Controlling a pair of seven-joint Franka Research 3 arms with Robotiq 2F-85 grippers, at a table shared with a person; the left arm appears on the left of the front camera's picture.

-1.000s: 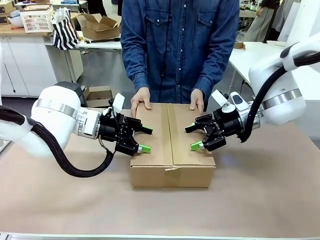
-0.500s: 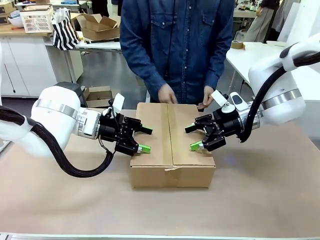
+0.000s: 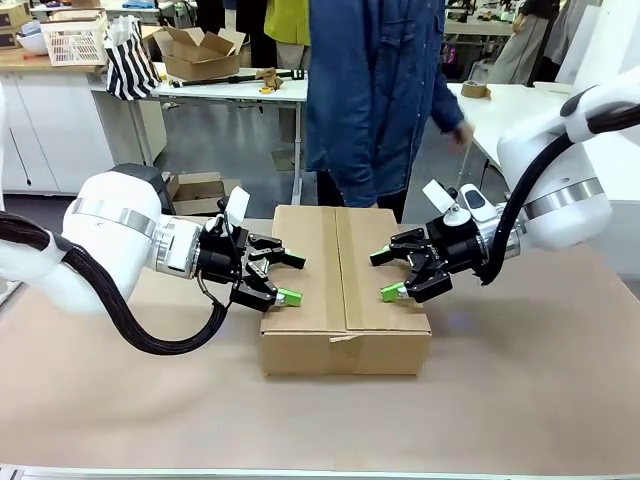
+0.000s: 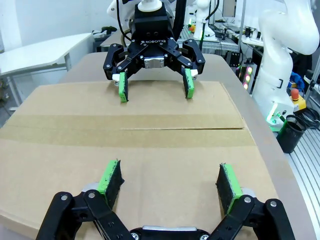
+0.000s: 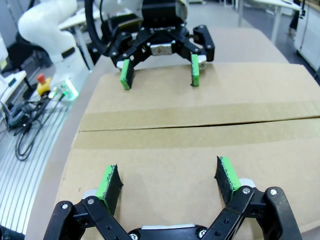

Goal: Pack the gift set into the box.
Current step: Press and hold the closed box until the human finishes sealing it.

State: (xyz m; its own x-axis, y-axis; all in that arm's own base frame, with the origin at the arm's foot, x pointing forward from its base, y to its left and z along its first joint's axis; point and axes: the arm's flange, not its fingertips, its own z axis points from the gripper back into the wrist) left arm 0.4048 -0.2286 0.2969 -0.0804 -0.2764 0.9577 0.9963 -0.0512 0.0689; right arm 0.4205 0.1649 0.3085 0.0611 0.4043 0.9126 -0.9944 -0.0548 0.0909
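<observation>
The box (image 3: 345,285) is a brown cardboard carton in the middle of the table, its top flaps down and meeting along a centre seam (image 4: 130,129). My left gripper (image 3: 289,279) hovers open over the box's left flap, and my right gripper (image 3: 385,275) hovers open over the right flap; each faces the other across the seam. In the left wrist view my own gripper (image 4: 170,180) stands open above the cardboard with the right gripper (image 4: 155,87) opposite. The right wrist view shows my own gripper (image 5: 167,181) open and the left gripper (image 5: 160,72) opposite. The gift set is hidden.
A person (image 3: 375,100) in a denim shirt stands behind the box, turned away toward the right, hands off it. A smaller cardboard box (image 3: 200,52), a striped bag (image 3: 130,60) and a white basket (image 3: 72,38) sit on a far counter. Brown paper (image 3: 530,370) covers the table.
The person lifted both hands off the box's far edge, stepped back and turned to the right. Both grippers stayed where they were, open.
</observation>
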